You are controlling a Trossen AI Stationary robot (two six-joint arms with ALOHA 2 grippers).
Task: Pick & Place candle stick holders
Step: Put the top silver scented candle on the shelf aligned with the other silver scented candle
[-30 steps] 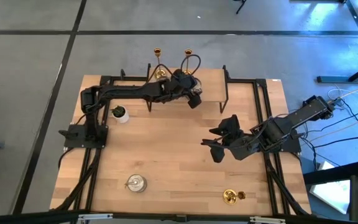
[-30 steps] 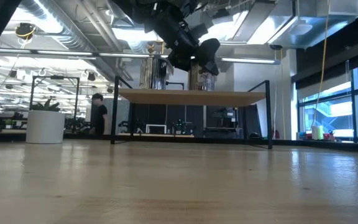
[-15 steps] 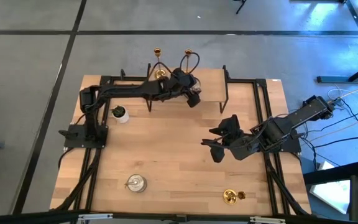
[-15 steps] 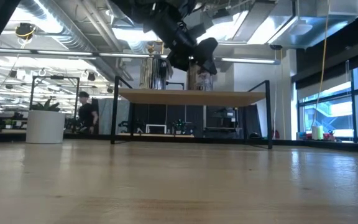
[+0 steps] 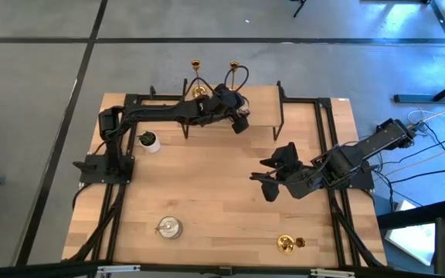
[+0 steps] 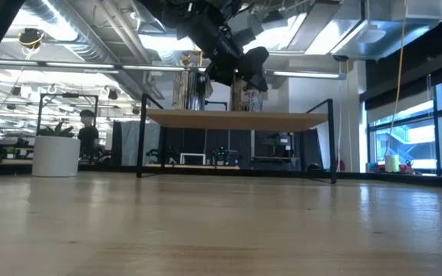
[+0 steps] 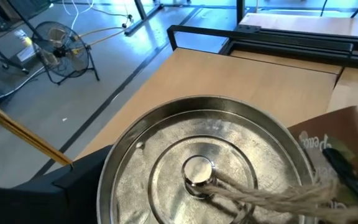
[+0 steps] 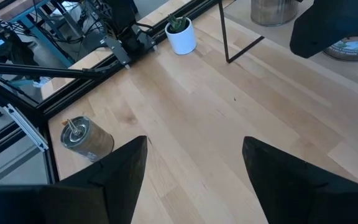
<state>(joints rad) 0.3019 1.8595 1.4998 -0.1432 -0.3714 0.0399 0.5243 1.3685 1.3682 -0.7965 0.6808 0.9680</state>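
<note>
The job looks well past halfway, if the raised shelf (image 5: 263,106) at the far side of the table (image 5: 222,201) is where the holders belong. Four of the six stand up there: two tall gold holders (image 5: 197,79) along its far edge, one squat silver holder (image 6: 190,89) beside them, and a second silver holder (image 7: 204,168) directly under the left gripper (image 5: 236,117). That gripper hangs over the shelf with its jaws spread wide around this silver one, which rests flat on the shelf board; I cannot tell whether the fingers touch its sides, so it may be just set down or about to be shifted. Two holders are left on the near part of the table, well apart from each other: a third silver holder (image 5: 168,227) toward the left arm's side, and a third gold holder (image 5: 287,244) toward the right arm's side, which stands upright. The right gripper (image 5: 267,176) waits above the middle of the table, jaws apart and empty. A small white plant pot (image 5: 149,140) near the left arm's base is not part of the job.
</note>
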